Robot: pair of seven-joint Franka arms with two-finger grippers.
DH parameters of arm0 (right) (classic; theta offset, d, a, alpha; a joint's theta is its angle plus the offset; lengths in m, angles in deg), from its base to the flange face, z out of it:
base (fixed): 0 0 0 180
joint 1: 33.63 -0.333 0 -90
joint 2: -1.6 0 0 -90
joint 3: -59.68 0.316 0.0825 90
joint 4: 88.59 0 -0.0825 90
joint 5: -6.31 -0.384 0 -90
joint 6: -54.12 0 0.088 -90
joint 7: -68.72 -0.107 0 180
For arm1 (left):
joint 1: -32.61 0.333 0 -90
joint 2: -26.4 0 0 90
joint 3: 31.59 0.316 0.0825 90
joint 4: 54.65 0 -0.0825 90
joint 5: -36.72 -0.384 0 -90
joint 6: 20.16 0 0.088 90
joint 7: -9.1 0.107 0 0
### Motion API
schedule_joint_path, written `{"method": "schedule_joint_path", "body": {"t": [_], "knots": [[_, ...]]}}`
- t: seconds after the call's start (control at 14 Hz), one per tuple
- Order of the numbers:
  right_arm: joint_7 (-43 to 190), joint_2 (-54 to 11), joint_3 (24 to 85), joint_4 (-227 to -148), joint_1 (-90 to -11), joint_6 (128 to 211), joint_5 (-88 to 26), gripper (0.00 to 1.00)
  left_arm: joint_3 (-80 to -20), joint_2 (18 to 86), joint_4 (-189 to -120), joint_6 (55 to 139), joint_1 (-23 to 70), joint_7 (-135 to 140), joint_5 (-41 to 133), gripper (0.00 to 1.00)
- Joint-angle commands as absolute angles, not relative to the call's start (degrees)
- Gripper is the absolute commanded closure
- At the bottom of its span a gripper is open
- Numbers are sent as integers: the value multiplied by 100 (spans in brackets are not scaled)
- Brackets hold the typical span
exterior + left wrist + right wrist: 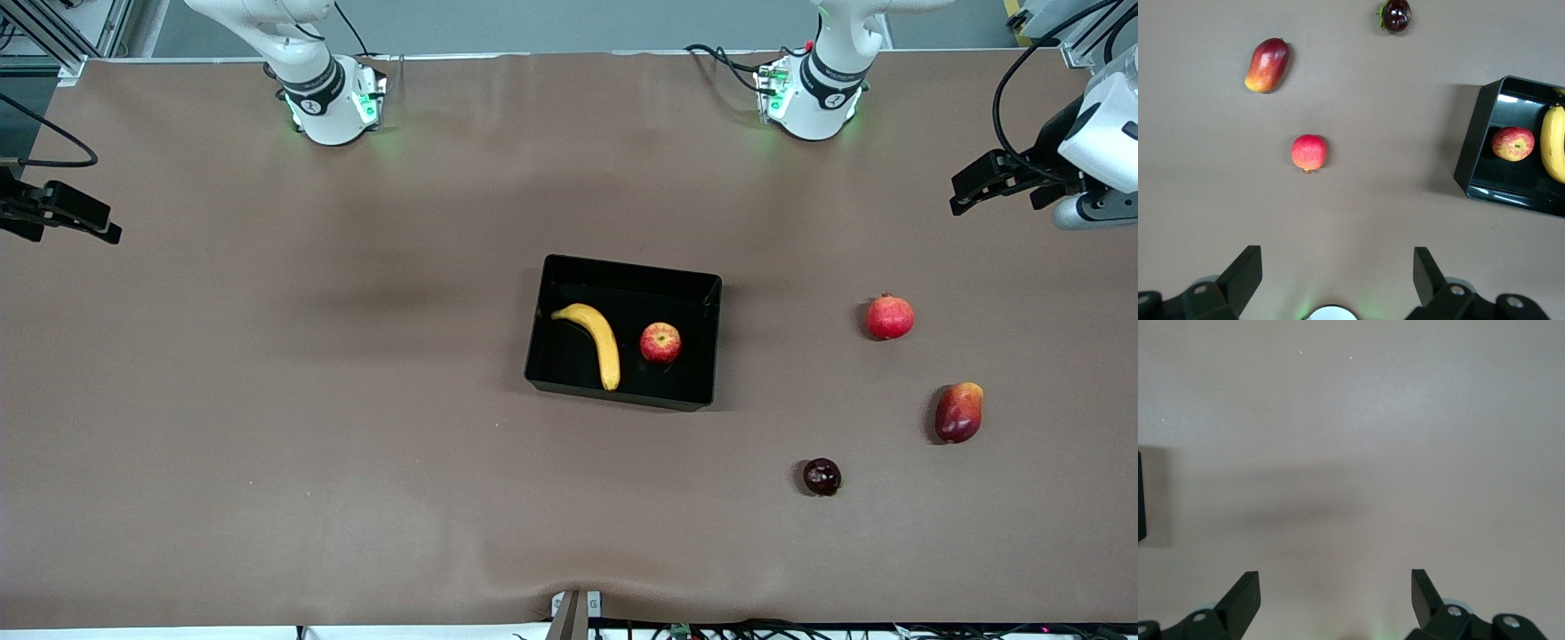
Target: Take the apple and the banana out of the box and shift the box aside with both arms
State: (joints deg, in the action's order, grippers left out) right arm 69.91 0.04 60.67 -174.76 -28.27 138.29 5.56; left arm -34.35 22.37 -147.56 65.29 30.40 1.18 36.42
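Note:
The glossy black box (620, 394) stands at the middle of the table. The yellow banana (597, 342) and the red apple (661, 342) lie in it side by side, the apple toward the left arm's end. My left gripper (960, 193) is open and empty, up over the left arm's end of the table. Its wrist view shows its gripper (1338, 267) open, with the box (1471, 153), apple (1512, 143) and banana (1553, 143) at the edge. My right gripper (113, 226) is open and empty over the right arm's end; its wrist view shows the gripper (1335, 587) over bare table.
A red pomegranate (890, 317), a red-and-yellow mango (958, 412) and a small dark maroon fruit (821, 476) lie on the table toward the left arm's end. They also show in the left wrist view: pomegranate (1309, 153), mango (1267, 65), dark fruit (1396, 15).

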Motion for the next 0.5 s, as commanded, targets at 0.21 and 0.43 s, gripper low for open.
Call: {"method": "schedule_joint_path", "body": {"t": [0.21, 0.43], "knots": [[6987, -16, 6144, -17402, -2739, 13771, 613, 0, -3449, 2307, -14492, 6404, 3067, 242, 3664, 0], [6987, -16, 6144, -17393, -2739, 13771, 613, 0, -3441, 2376, -14491, 6404, 3050, 233, 3664, 0]]}}
